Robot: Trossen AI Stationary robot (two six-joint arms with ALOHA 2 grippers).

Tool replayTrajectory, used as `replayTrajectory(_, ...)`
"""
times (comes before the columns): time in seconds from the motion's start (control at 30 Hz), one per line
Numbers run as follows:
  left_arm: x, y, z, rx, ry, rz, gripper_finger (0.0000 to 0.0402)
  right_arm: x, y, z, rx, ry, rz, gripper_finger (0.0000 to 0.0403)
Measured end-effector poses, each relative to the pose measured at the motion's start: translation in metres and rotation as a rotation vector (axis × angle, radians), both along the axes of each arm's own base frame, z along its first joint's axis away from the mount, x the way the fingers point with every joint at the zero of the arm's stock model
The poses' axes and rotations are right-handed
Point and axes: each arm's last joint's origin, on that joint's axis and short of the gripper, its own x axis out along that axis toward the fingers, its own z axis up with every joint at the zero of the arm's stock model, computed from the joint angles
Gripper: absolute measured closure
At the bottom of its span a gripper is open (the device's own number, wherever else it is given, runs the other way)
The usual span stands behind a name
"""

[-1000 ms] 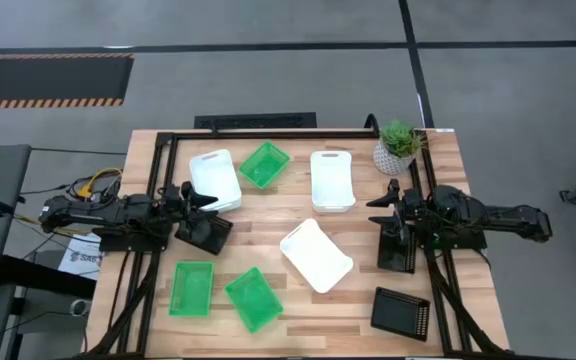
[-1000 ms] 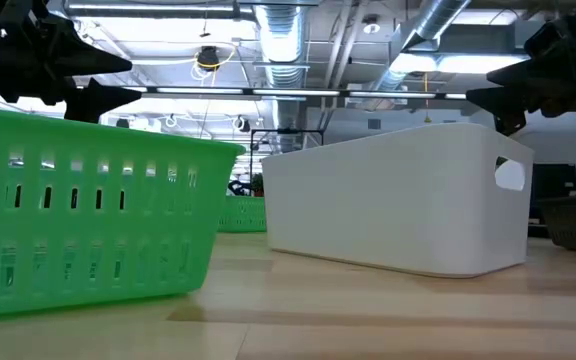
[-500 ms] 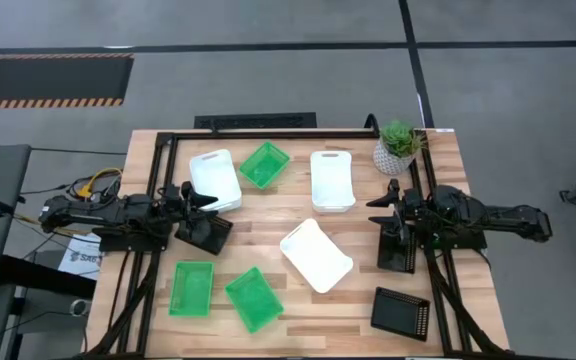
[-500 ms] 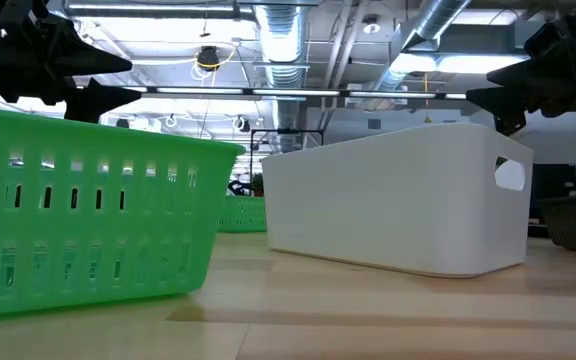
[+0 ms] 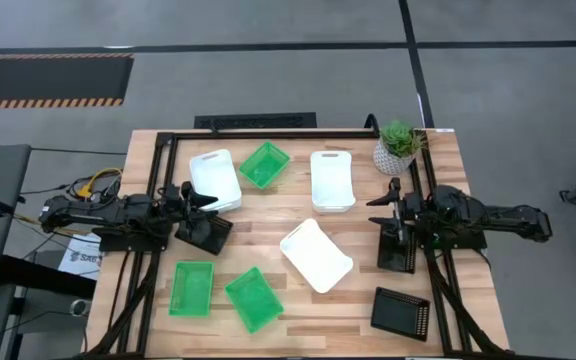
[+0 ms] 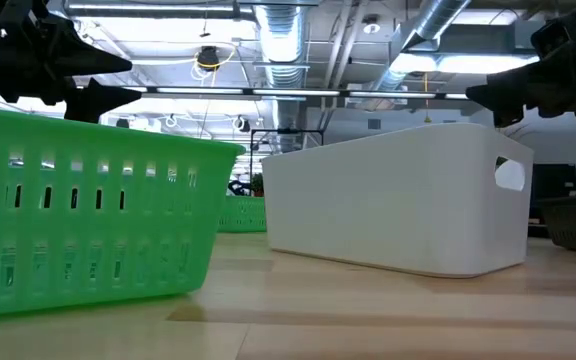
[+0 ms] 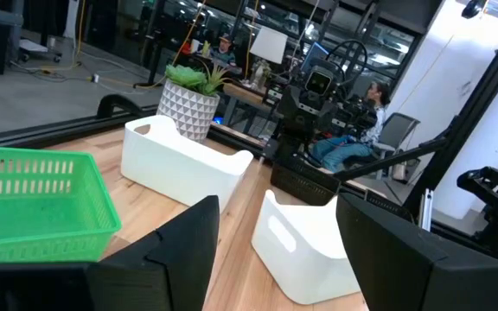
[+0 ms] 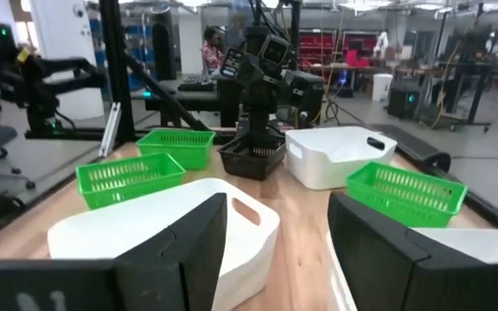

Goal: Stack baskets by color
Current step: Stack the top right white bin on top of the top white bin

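Note:
Baskets lie bottom-down, spread over the wooden table. Three are white [image 5: 215, 180] [image 5: 332, 181] [image 5: 315, 255] and three are green [image 5: 265, 164] [image 5: 192, 288] [image 5: 254, 298]. Three are black: one [image 5: 204, 232] lies by my left gripper, one [image 5: 398, 250] by my right gripper, and one [image 5: 401, 313] sits near the front right. My left gripper [image 5: 208, 201] hovers open at the table's left, pointing level toward the middle. My right gripper [image 5: 376, 208] hovers open at the right, facing it. Both hold nothing, as the wrist views show [image 7: 275, 250] [image 8: 275, 250].
A small potted plant [image 5: 398, 145] stands at the far right corner beside a white basket. A black metal frame [image 5: 168, 140] runs along the table's far edge and sides. Bare wood lies between the baskets near the middle and along the front edge [image 5: 318, 320].
My right gripper has rolled a little about its own pointing line while staying in place and open. No basket has moved.

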Motion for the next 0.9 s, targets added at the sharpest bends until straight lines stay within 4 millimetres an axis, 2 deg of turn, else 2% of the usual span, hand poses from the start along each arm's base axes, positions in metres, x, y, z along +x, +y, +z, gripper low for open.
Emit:
replayTrajectory(0.3, 0.000, 0.001, 0.001, -0.016, -0.008, 0.048, 0.0178, 0.000, 0.000, 0.000, 0.017, -0.004, 0.000, 0.0177)
replayTrajectory(0.73, 0.000, 0.002, 0.001, -0.024, -0.011, 0.053, 0.0178, -0.001, 0.000, 0.012, 0.509, -0.108, 0.050, 0.0177)
replayTrajectory(0.9, -0.001, 0.002, 0.003, -0.045, -0.036, 0.069, 0.0178, -0.001, 0.000, 0.014, 0.531, -0.126, 0.054, 0.0177)
